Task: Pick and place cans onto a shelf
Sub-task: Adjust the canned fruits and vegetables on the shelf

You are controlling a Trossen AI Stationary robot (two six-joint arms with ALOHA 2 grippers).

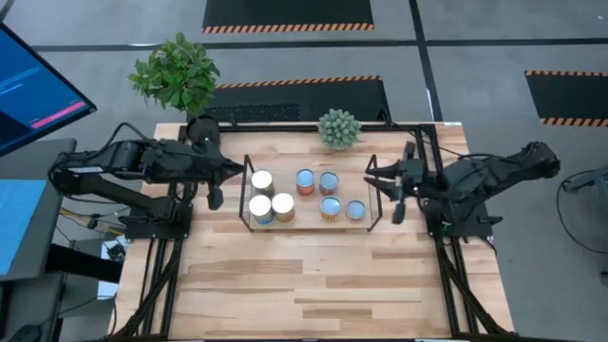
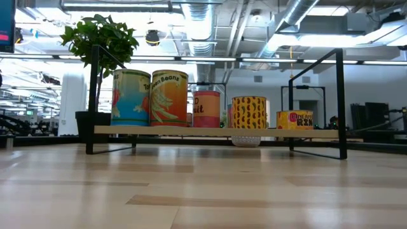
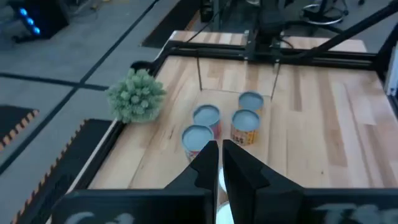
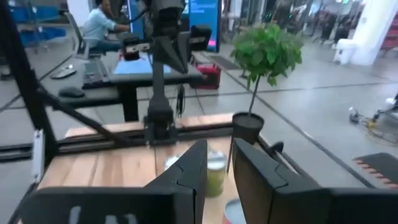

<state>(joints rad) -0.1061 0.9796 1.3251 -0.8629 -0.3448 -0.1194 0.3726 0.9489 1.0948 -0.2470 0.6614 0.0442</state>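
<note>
Seven cans [image 1: 283, 206] on shelf [image 1: 362, 226], some hidden low; left fingers [image 3: 209, 160] nearly closed, right fingers [image 4: 193, 163] slightly parted, empty.

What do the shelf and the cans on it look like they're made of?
The shelf: pale board with visible grain, probably unfinished or matte wood, on thin black frames, likely metal wire. The cans: likely tin, with printed labels, probably paper, and shiny tops.

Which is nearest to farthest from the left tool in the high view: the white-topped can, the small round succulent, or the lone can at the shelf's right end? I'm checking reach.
From the left tool, in the high view:
1. White-topped can, at the shelf's left end.
2. Small round succulent, behind the shelf near the table's back edge.
3. Lone can, at the shelf's right end, close to the right tool.
</note>
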